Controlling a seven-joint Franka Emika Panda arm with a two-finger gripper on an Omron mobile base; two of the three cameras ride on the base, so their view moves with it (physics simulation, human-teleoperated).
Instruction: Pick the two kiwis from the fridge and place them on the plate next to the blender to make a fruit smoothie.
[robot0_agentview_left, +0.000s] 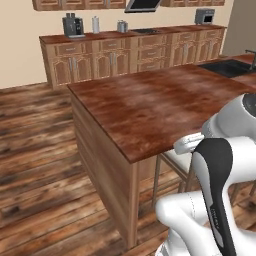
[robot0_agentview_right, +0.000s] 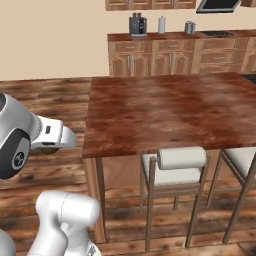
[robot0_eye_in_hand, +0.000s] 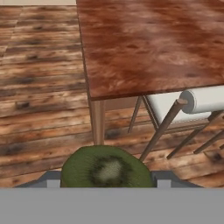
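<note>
One kiwi (robot0_eye_in_hand: 107, 168), olive-green with a pale centre, sits at the bottom of the hand view. My gripper (robot0_eye_in_hand: 107, 180) is shut on it, and a bit of a finger (robot0_eye_in_hand: 49, 180) shows on each side of the fruit. The hand looks down over the corner of the wooden island counter (robot0_eye_in_hand: 148, 43) and the floor in front of it. The fridge, the plate and the blender are out of view, and so is the second kiwi.
The island counter (robot0_agentview_left: 150, 107) stands ahead with stools (robot0_agentview_right: 175, 165) tucked under its near edge. A sink (robot0_agentview_left: 227, 67) is at its far right. Back cabinets (robot0_agentview_left: 135, 50) carry a grey coffee machine (robot0_agentview_left: 73, 25) and a toaster (robot0_agentview_left: 204, 16). Open wooden floor (robot0_agentview_left: 35, 165) lies to the left.
</note>
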